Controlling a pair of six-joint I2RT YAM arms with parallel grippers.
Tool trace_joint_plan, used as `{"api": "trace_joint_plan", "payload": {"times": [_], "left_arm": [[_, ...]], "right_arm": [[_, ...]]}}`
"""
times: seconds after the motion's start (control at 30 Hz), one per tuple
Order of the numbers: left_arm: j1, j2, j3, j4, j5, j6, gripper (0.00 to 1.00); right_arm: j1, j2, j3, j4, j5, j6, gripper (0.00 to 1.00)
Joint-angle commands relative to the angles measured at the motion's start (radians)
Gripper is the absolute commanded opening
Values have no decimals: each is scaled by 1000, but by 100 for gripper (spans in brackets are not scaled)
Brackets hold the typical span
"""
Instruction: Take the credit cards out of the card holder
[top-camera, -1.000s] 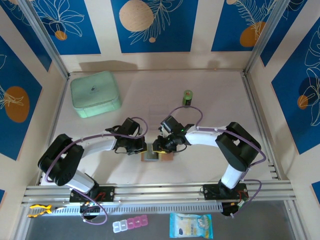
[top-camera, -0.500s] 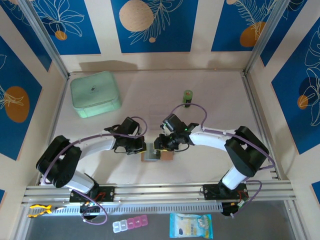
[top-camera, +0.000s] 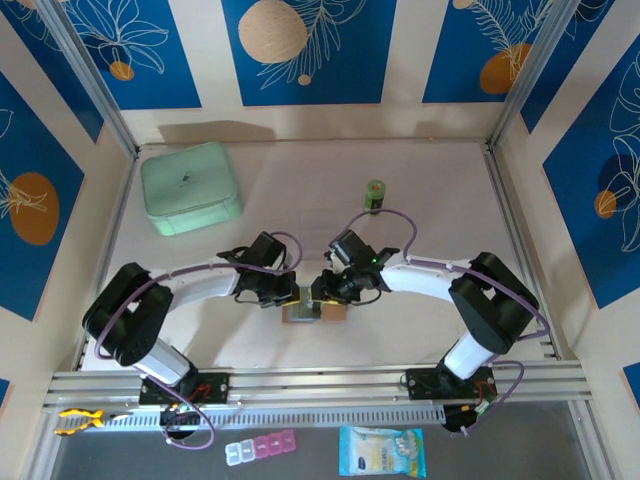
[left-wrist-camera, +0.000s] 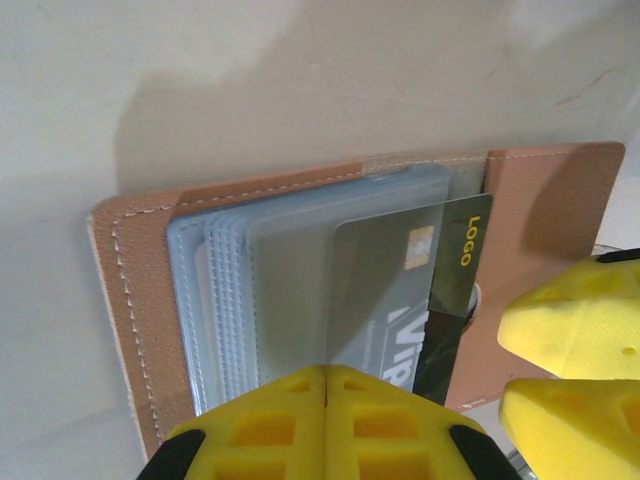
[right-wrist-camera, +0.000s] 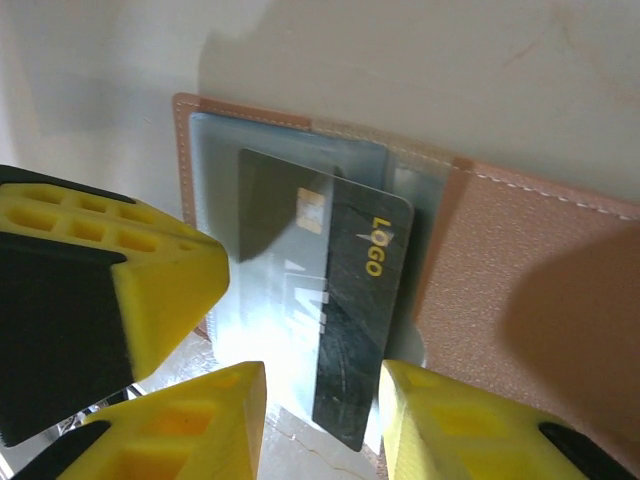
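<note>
Both arms have edged inward over the last second: the right arm's elbow has swung out to the right, its wrist has crept toward the middle, and the left wrist has slid a touch rightward to meet it.

Nearest, in front of the arm bases, lie a pill organiser (top-camera: 260, 449) and a blue packet (top-camera: 382, 451), both off the job. Past the bases, on the counter (top-camera: 400, 335), the card holder (top-camera: 315, 313) lies open and flat, tan cover down, with clear sleeves (left-wrist-camera: 260, 270) fanned over its left half. The left claw (left-wrist-camera: 325, 385) is clenched, its tips pressed together on the sleeves and pinning the holder.

One dark credit card (right-wrist-camera: 355, 300) marked LOGO sticks partway out of its sleeve toward the right claw (right-wrist-camera: 322, 385). That claw stands part-open, one finger either side of the card's free end. A gap shows on one side, so I judge it is not yet gripping.

To do the step well, close squarely on the free end alone, clear of the sleeve's lip. Then pull straight along the pocket while the left claw holds the holder down. A slanted pull could jam the card or drag the holder.

Farther back stands a small green bottle (top-camera: 375, 194), and farthest, at the back left, a mint-green case (top-camera: 190, 187).
</note>
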Motion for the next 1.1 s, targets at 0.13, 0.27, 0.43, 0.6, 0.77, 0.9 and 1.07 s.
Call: {"api": "trace_joint_plan", "payload": {"times": [0.13, 0.27, 0.43, 0.6, 0.77, 0.9, 1.07], "left_arm": [[-9, 19, 4, -25, -16, 30, 0], [-10, 31, -7, -30, -22, 32, 0], [-9, 37, -4, -52, -29, 44, 0], [-10, 40, 0, -66, -37, 46, 0], [-9, 40, 3, -65, -38, 44, 0], [-9, 39, 6, -69, -40, 46, 0], [-10, 35, 3, -69, -40, 43, 0]], "right_arm": [[-18, 49, -39, 59, -64, 19, 33], [-23, 69, -51, 100, -92, 27, 33], [-28, 81, -66, 160, -131, 46, 30], [-31, 65, -77, 185, -143, 60, 27], [-35, 52, -88, 192, -141, 65, 21], [-38, 44, -96, 197, -136, 65, 16], [-44, 25, -112, 195, -131, 59, 13]]}}
